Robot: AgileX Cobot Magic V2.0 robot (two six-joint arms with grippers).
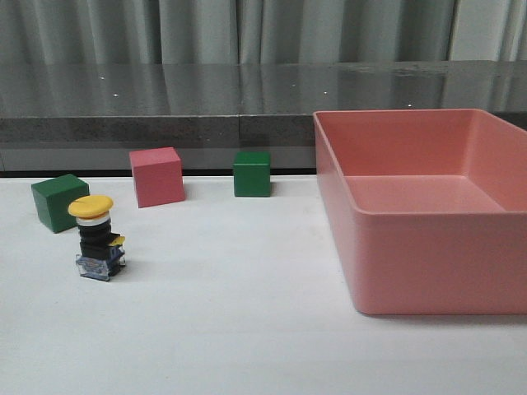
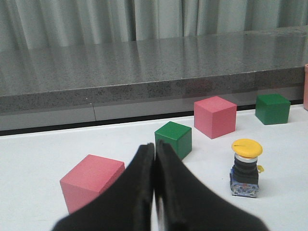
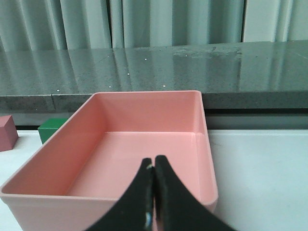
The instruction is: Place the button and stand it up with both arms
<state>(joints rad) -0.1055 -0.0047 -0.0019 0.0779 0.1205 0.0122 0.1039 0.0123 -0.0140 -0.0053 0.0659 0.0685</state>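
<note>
Grey curtains and a dark stone ledge run along the back, with a white table [image 1: 247,329] in front. Going left to right: a green cube [image 1: 59,202] sits at the far left, and just in front of it the button [image 1: 97,239] is upright on its clear base, yellow cap on top. Then a pink cube [image 1: 156,176], another green cube [image 1: 252,174], and a big pink bin [image 1: 428,280] on the right, with nothing in it that I can see. Neither arm shows in the front view. The left gripper [image 2: 154,192] is closed on nothing, hanging back from the button. The right gripper [image 3: 153,197] is closed too, pointing at the bin. Standing looks done; whether it still has to move elsewhere, can't say.
</note>
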